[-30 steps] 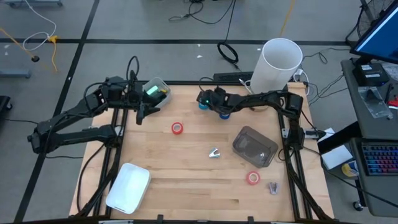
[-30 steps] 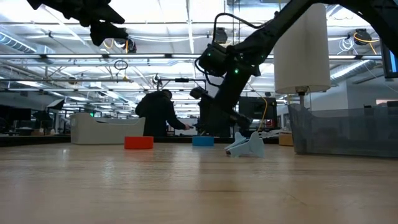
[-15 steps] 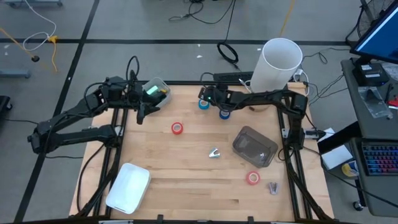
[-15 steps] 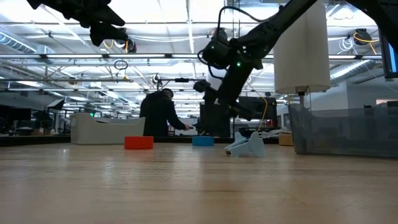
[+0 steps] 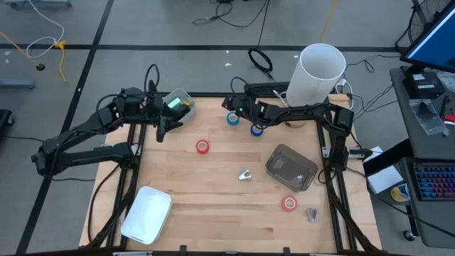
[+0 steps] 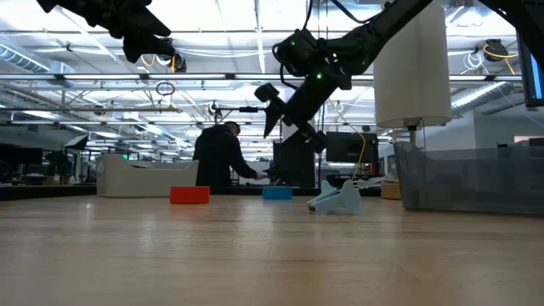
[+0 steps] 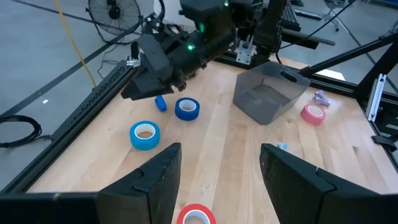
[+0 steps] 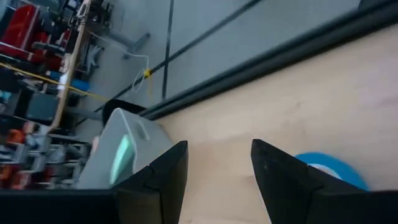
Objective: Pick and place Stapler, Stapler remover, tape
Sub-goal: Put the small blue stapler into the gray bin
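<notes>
Right gripper [image 5: 232, 107]: we find it raised clear of the table, fingers parted with nothing between them; the right wrist view shows only bare wood in the gap.
Left gripper [image 7: 221, 152]: waiting, fingers partly open and empty, hovering above the table [image 5: 213, 192].
Nearest blue tape roll [image 5: 232, 119]: lying flat on the wood just below and ahead of the right gripper's tips, not touched.
Second blue tape roll [image 5: 257, 129]: flat, a little further back along the right arm and beside it, apart from the first.
Red tape roll [image 5: 203, 146]: flat, near and slightly ahead of the left gripper; the other red roll [image 5: 288, 203] lies well away from both grippers.
Handling, our judgement: the rolls look light and stiff, with a smooth outer face and a pale hollow core. We expect them to skid on the wood if nudged from one side.
Where to hold, our judgement: straight down, either across the outer rim or with one finger in the core pinching the ring wall. The roll sits low, so the tips must come almost to the wood.
Change noted: a second earlier the right gripper was down among the blue rolls; it has since lifted and its fingers have drawn somewhat closer. Both blue rolls remain in place, and the left arm has not shifted.
</notes>
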Tool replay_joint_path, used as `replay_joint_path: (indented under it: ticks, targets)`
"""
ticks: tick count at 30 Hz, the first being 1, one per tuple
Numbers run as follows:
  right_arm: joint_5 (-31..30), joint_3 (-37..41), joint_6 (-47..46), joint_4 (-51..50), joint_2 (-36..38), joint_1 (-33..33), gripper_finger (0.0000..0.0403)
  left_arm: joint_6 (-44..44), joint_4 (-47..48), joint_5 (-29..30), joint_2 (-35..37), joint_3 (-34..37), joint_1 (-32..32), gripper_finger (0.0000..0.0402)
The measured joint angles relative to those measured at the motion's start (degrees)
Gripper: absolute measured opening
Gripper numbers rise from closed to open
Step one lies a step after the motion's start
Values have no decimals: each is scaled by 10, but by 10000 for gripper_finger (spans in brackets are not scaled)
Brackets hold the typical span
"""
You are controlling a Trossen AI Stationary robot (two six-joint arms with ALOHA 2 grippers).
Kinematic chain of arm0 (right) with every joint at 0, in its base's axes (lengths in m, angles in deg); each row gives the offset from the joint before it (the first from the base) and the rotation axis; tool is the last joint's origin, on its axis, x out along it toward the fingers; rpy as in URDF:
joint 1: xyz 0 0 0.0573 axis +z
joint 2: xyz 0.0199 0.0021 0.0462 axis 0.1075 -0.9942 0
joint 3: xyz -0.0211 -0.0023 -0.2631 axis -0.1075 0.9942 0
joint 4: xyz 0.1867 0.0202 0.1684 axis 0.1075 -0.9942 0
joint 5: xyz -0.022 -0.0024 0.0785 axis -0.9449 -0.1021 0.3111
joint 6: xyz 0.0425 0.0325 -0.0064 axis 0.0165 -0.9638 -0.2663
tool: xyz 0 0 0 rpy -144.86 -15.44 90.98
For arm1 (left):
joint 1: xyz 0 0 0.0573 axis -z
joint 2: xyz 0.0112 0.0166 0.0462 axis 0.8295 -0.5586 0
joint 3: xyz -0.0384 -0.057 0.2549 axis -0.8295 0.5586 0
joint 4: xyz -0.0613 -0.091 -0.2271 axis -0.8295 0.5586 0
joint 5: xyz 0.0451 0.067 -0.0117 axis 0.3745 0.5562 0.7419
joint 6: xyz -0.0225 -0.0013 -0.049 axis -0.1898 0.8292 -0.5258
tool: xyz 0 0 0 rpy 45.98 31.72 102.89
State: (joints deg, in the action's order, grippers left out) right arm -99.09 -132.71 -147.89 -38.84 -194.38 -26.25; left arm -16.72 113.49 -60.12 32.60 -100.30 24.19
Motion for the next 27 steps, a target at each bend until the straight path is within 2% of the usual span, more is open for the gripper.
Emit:
replay_joint_path:
  ticks: [4,9,13,18,27]
  targets:
    - [-43,0,2,-21,2,4,169,0,5,0,0,0,0,216]
    - [-74,-2,-31,-136,25,8,169,0,5,0,0,0,0,216]
    - [-91,-6,-83,-270,42,11,169,-1,4,0,-1,0,0,216]
    - [-73,-31,-119,-398,42,2,169,-1,3,8,-1,0,0,216]
    - [1,-44,-97,-423,39,-53,169,-2,3,9,-1,0,0,216]
